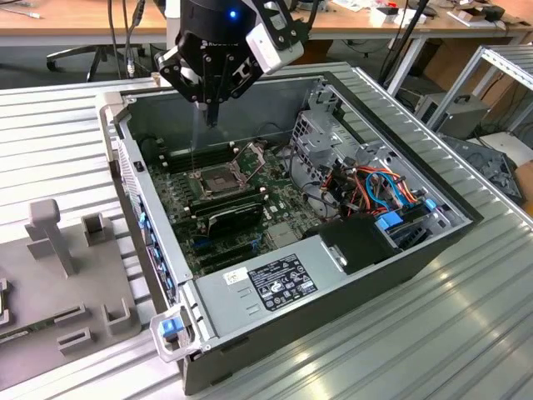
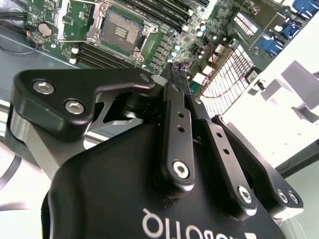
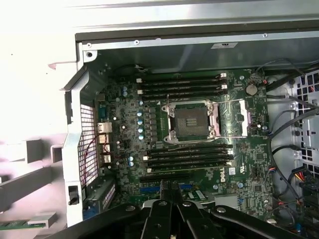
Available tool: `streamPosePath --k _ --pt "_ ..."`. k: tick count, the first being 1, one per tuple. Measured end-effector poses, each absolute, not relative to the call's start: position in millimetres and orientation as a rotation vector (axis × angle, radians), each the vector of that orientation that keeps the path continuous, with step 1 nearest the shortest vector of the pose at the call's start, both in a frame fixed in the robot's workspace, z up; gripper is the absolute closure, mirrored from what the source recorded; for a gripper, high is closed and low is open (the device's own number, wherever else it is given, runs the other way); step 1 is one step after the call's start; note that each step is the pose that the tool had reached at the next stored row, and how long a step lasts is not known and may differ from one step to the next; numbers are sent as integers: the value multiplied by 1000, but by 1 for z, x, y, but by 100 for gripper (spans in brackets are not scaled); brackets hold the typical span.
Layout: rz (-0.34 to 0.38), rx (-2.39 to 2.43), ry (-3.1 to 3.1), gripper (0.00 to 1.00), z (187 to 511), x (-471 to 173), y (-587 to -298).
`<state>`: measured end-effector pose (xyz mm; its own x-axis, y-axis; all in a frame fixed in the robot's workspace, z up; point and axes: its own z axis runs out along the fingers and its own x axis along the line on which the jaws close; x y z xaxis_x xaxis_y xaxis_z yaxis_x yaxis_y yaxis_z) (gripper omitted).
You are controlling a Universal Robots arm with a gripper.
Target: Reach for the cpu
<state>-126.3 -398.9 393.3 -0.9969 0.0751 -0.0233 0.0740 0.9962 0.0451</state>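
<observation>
The cpu [image 1: 218,178] is a small dark square lying flat in its silvery socket on the green motherboard inside the open computer case [image 1: 333,275]. The socket's hinged plate [image 1: 252,157] stands swung open beside it. My gripper [image 1: 212,118] hangs well above the board, over the area around the cpu, shut with nothing between its fingers. In the first wrist view the cpu [image 3: 192,119] lies beyond the closed gripper [image 3: 172,191]. In the second wrist view the cpu [image 2: 119,32] sits past the gripper [image 2: 174,69].
Memory slots [image 3: 182,84] run along both sides of the socket. A long black card [image 1: 225,218] lies just in front of it. Coloured cables [image 1: 375,187] and a drive cage [image 1: 321,129] fill the exterior view's right side. A grey fixture [image 1: 58,242] stands outside the case.
</observation>
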Motion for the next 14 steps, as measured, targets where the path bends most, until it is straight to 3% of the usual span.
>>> streamPosePath --k 14 --pt "69 117 3114 89 393 -128 -399"
